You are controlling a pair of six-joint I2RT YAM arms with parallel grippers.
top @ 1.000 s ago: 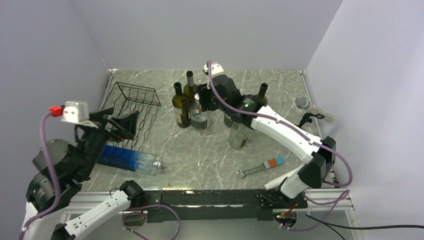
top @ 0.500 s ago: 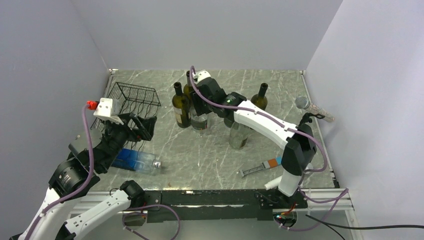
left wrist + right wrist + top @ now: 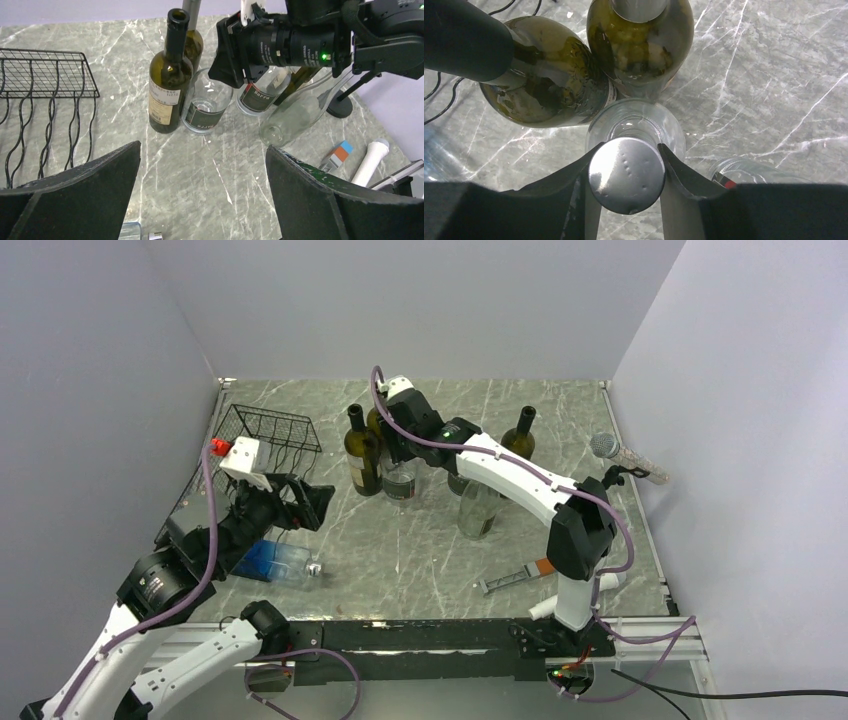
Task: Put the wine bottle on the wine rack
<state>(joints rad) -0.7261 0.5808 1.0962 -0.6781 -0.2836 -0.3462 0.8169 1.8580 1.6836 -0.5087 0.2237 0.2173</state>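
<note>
A clear wine bottle (image 3: 399, 481) with a dark label and silver screw cap (image 3: 626, 175) stands upright mid-table among other bottles. My right gripper (image 3: 398, 445) is above it, and its fingers (image 3: 574, 175) are shut on the cap from both sides. The bottle's base rests on the table. The black wire wine rack (image 3: 265, 445) stands at the back left and also shows in the left wrist view (image 3: 45, 80). My left gripper (image 3: 300, 502) is open and empty beside the rack, its jaws wide apart (image 3: 202, 150), facing the bottles.
Two dark green bottles (image 3: 361, 455) (image 3: 378, 418) stand touching the clear one on its left and behind. Another green bottle (image 3: 520, 435) and a clear one (image 3: 477, 508) stand to the right. A blue plastic bottle (image 3: 268, 562) lies front left; a microphone (image 3: 625, 455) at right.
My right gripper has moved left over the clear bottle and now clamps its cap. My left arm has swung right and forward, away from the left wall.
</note>
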